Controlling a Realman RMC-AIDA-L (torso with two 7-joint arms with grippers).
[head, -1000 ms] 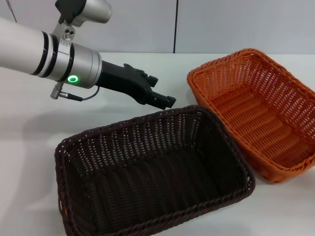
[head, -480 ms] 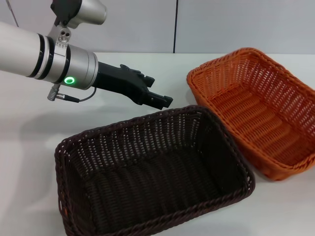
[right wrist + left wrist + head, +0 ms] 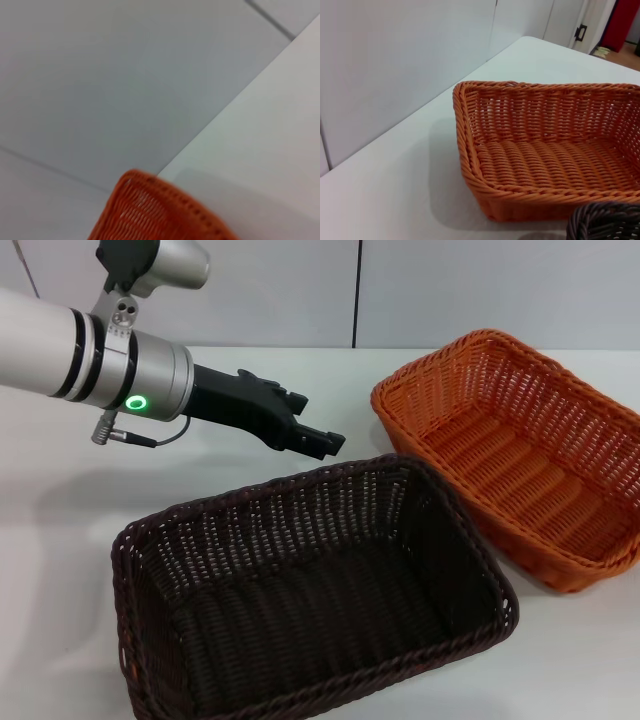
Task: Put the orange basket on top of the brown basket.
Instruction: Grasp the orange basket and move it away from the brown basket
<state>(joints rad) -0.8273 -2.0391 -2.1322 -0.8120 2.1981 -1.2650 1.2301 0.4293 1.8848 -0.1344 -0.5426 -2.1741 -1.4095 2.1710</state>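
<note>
On the white tabletop (image 3: 60,540), which fills the head view up to a pale panelled wall (image 3: 450,290) at the far side, two woven baskets sit side by side. The brown basket (image 3: 300,590) lies near and centre-left, upright and open, its braided rim running at a slant from near left to far right. The orange basket (image 3: 510,455) sits at the right and farther back, also upright, its near-left long side just beside the brown basket's far-right corner; whether the two rims touch cannot be told. In the left wrist view the orange basket (image 3: 545,155) shows its open-weave walls and ribbed floor, with a dark corner of the brown basket (image 3: 605,222) at the edge of the picture in front of it. The right wrist view shows only a corner of the orange rim (image 3: 160,210) against the wall and the tabletop. The left arm reaches in from the far left above the tabletop, a green ring lit on its wrist, and its black left tool (image 3: 325,442) hangs beyond the brown basket's far rim, holding nothing, its fingers wide open. The right tool is not seen in any view.
</note>
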